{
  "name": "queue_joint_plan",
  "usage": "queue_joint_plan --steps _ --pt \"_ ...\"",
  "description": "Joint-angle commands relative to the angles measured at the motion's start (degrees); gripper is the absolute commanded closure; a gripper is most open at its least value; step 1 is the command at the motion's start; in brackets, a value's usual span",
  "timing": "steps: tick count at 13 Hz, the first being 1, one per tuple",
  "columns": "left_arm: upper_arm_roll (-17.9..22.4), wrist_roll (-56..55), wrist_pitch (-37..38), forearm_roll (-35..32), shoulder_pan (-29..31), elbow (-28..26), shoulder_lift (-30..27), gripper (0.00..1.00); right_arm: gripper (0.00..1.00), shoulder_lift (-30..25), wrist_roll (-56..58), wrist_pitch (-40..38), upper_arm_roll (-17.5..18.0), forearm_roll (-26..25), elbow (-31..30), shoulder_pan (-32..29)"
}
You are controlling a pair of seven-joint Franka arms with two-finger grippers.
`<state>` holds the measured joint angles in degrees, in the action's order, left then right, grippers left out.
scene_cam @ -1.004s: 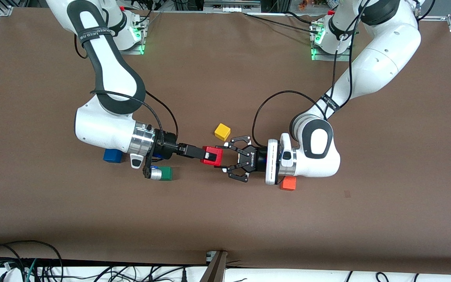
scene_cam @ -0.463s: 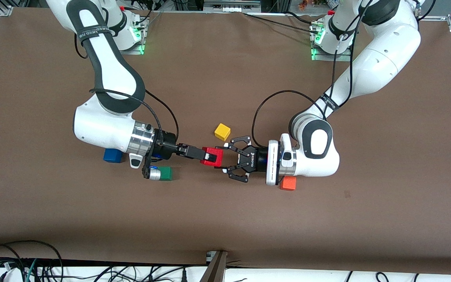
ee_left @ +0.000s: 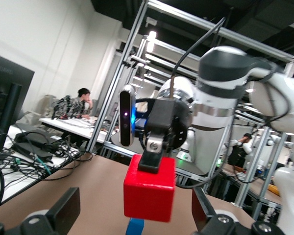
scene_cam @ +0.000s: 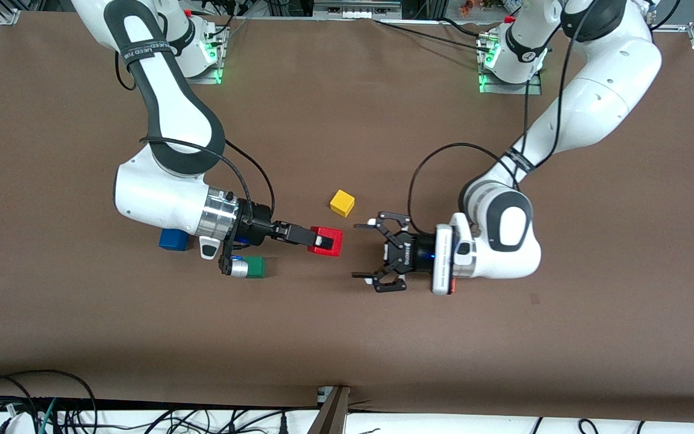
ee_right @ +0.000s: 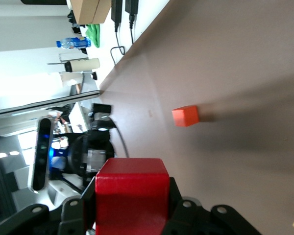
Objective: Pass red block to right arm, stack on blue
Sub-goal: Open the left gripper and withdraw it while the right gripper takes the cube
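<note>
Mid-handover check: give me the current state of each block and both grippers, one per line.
red block: held in the air by the right gripper, clear of the left one.
right gripper: shut on the red block.
left gripper: open, holding nothing, apart from the red block.
blue block: on the table, partly under the right arm's wrist, nothing stacked on it.
green block: on the table.
yellow block: on the table.
orange block: on the table.
</note>
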<state>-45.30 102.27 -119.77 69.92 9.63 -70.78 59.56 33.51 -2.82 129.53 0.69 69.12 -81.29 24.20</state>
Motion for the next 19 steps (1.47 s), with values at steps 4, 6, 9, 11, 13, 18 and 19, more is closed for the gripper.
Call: queue_joint_plan --steps 4,6,9,11,13,18,19 --pt "-0.8 -17.1 18.3 -25.4 14.9 0.5 -2.9 0.00 1.00 -1.4 1.2 -7.3 -1.1 -30.3 -0.4 -3.3" --pt "0.2 -27.6 26.0 -33.3 17.6 0.7 -7.8 0.00 1.00 -2.0 1.8 -12.3 -3.5 -44.0 -0.4 -3.3" --pt "0.2 -33.6 33.3 -47.3 23.3 0.6 -14.1 0.00 1.00 -2.9 1.5 -18.8 -6.1 -54.5 -1.2 -3.2" --pt "-0.1 -34.1 36.3 -57.8 27.3 0.3 -21.3 0.00 1.00 -2.9 1.5 -21.9 -8.7 -63.4 -2.9 -3.2" --pt "0.7 -41.5 40.5 -67.1 28.1 -0.4 -30.9 0.00 1.00 -3.4 0.5 -21.9 -9.6 -69.5 -6.5 -3.2" --pt "0.4 -53.4 46.5 -74.9 29.1 0.2 -40.4 0.00 1.00 -4.2 -2.9 -14.4 -11.4 -70.0 -13.4 -3.2" --pt "0.5 -53.5 46.7 -75.4 29.1 0.2 -41.0 0.00 1.00 -4.7 -3.5 -12.5 -11.4 -70.0 -15.2 -3.2"
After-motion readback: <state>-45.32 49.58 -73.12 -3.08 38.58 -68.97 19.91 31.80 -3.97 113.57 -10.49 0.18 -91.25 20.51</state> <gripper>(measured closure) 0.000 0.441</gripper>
